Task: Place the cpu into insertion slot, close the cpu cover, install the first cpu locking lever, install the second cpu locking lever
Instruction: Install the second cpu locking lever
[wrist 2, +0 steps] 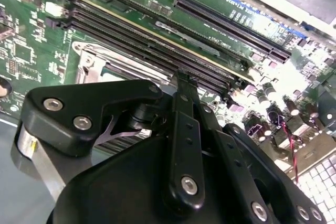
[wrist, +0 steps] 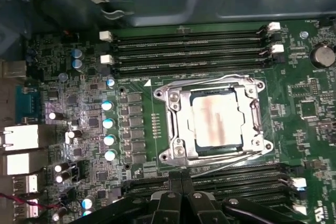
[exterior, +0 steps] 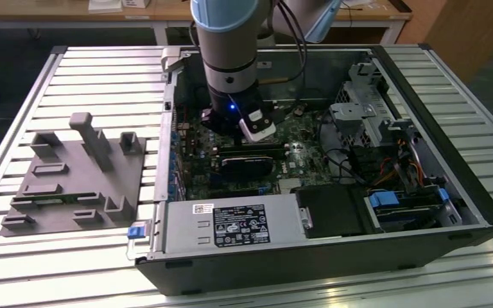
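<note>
The arm is reaching down into the open computer case, its gripper hanging over the green motherboard. In the first wrist view the cpu is lying flat in the insertion slot, its dull silver top facing up, and the cpu cover is sitting closed around it as a bright metal frame with the chip showing through its window. Thin levers appear to be running along the frame's edges, though whether they are latched is hard to make out. Long black memory slots are lying on either side of the socket, and a row of small capacitors is standing just beside it. In the second wrist view the gripper's black fingers are pressing together with nothing between them, hovering just above the edge of the socket. On the exterior view's left of the case, a grey fixture block is resting on the slatted table.
</note>
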Controlling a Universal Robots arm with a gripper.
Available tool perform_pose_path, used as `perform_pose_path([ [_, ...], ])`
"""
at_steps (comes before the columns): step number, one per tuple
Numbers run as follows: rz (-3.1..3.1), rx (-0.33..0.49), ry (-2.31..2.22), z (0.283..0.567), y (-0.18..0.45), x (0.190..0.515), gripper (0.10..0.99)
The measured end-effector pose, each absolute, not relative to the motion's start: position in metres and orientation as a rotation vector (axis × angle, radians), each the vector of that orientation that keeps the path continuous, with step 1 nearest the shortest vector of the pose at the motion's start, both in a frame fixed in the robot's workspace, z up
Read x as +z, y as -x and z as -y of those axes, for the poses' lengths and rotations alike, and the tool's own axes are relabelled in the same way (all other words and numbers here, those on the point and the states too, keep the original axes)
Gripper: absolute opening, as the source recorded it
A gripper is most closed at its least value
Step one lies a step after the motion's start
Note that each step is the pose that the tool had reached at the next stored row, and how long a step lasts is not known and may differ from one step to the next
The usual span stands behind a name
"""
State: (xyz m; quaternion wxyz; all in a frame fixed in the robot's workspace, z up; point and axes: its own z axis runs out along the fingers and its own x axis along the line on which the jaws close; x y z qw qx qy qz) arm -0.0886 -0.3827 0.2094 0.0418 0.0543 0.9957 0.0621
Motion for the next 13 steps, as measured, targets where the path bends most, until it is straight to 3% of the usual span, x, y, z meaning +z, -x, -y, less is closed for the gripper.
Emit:
perform_pose_path([
  [13, -3.042, 0.316, -0.169, 0.3905, 0.0899, 0.2024, 0.106],
])
